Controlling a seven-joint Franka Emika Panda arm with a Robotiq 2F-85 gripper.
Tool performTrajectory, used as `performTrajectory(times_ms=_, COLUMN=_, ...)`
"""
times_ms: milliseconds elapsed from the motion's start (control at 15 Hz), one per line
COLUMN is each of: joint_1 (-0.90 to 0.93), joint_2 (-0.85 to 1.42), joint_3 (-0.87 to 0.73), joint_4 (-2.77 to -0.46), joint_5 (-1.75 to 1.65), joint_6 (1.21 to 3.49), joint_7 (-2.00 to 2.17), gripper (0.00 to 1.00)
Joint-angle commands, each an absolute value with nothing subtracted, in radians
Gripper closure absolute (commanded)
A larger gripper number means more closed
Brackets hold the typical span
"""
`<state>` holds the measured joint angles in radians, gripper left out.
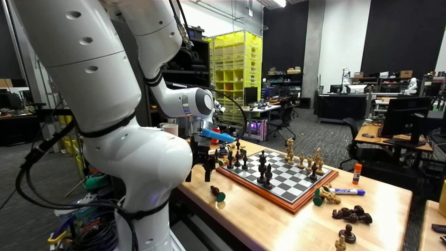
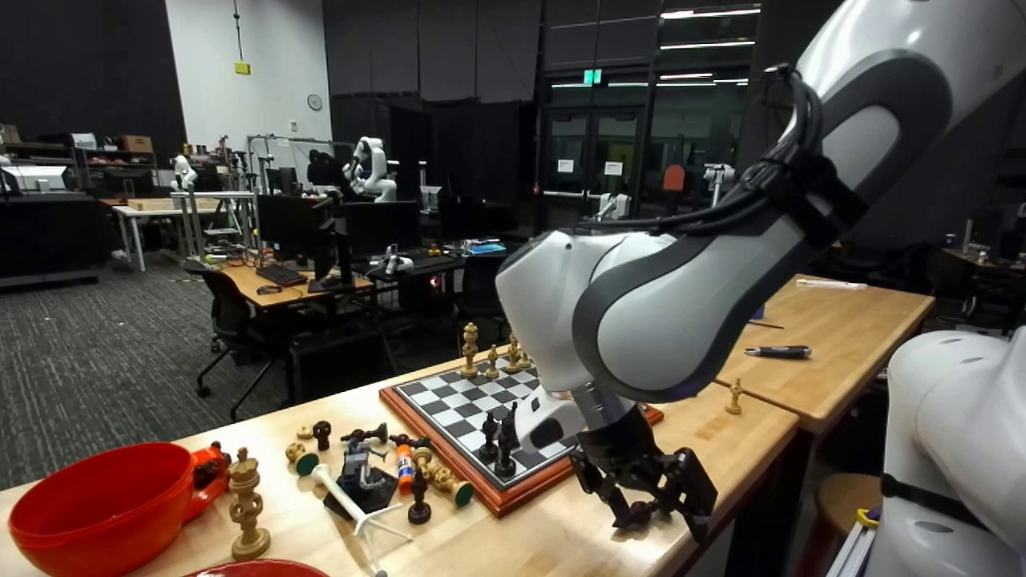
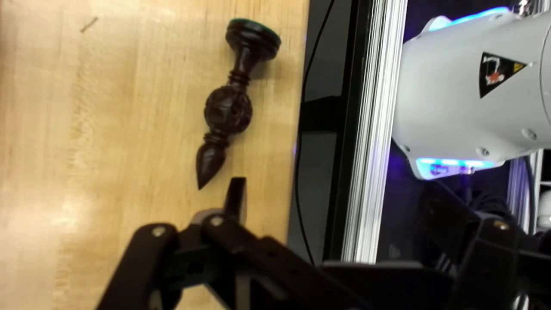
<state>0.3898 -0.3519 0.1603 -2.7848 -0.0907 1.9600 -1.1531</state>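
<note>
While the pincer (image 1: 198,176) gapes wide, dark chess piece (image 3: 228,110) lying apart, near one fingertip (image 3: 235,197)

White robot arms (image 1: 153,150), monitors (image 1: 400,113) on desks (image 1: 373,130) and yellow shelving (image 1: 253,62) show a robotics lab.

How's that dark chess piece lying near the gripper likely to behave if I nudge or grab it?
On its side, the dark chess piece may roll in an arc, since its round base is wider than its pointed tip. Its polished-looking surface could be slippery. It's probably stiff, but the slim necks beside the carved ball look weakest.
</note>
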Motion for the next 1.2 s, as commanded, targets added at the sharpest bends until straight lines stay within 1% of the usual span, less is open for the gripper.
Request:
performTrajectory(times_ms=0, joint_1=0.413, joint_2=-0.362, joint_3=0.199, joint_4=-2.784, joint_5=-0.152, joint_6=1.889, joint_7=-1.253, gripper=0.0)
performTrajectory(times_ms=667, joint_1=0.486, joint_2=-0.363, joint_3=0.308, joint_4=-2.783, joint_5=-0.365, joint_6=1.8, joint_7=-1.472, gripper=0.0)
performTrajectory(times_ms=1067, joint_1=0.569, joint_2=-0.42, joint_3=0.384, joint_4=-2.772, joint_5=-0.475, joint_6=1.77, joint_7=-1.562, gripper=0.0)
performTrajectory(times_ms=1133, joint_1=0.588, joint_2=-0.463, joint_3=0.387, joint_4=-2.8, joint_5=-0.493, joint_6=1.782, joint_7=-1.585, gripper=0.0)
